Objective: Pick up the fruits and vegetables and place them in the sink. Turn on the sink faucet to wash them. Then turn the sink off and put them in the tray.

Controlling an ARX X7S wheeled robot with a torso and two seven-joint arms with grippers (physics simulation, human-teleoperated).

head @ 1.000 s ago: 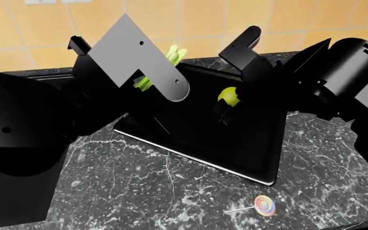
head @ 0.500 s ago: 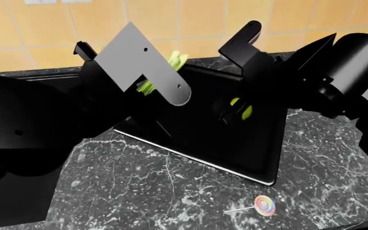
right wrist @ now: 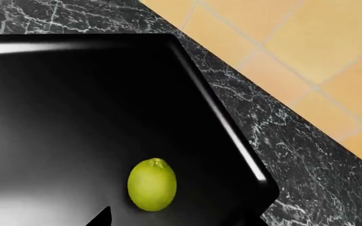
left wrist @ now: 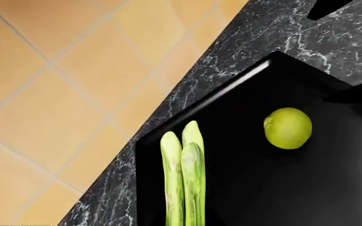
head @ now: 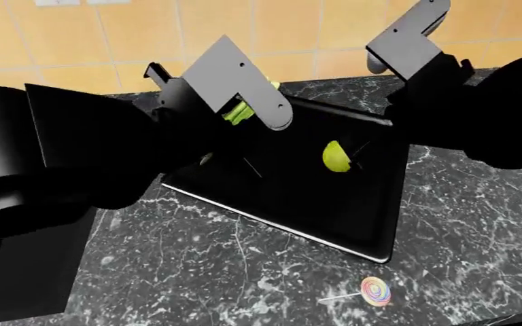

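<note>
The round yellow-green fruit lies loose on the flat black tray, right of its middle. My right gripper hangs open just above and to the right of it; one dark fingertip shows near the fruit, not touching. My left gripper is shut on the light-green stalks, held over the tray's back left corner. Its jaws are hidden under the grey bracket. The sink lies at the far left, mostly behind my left arm. The faucet is out of view.
A rainbow-swirl lollipop lies on the dark marble counter in front of the tray's near right corner. An orange tiled wall runs close behind the tray. The counter's front edge shows at the lower right.
The right gripper lowered the fruit onto the tray, let go and rose up to the right. The left arm moved right with the stalks.
</note>
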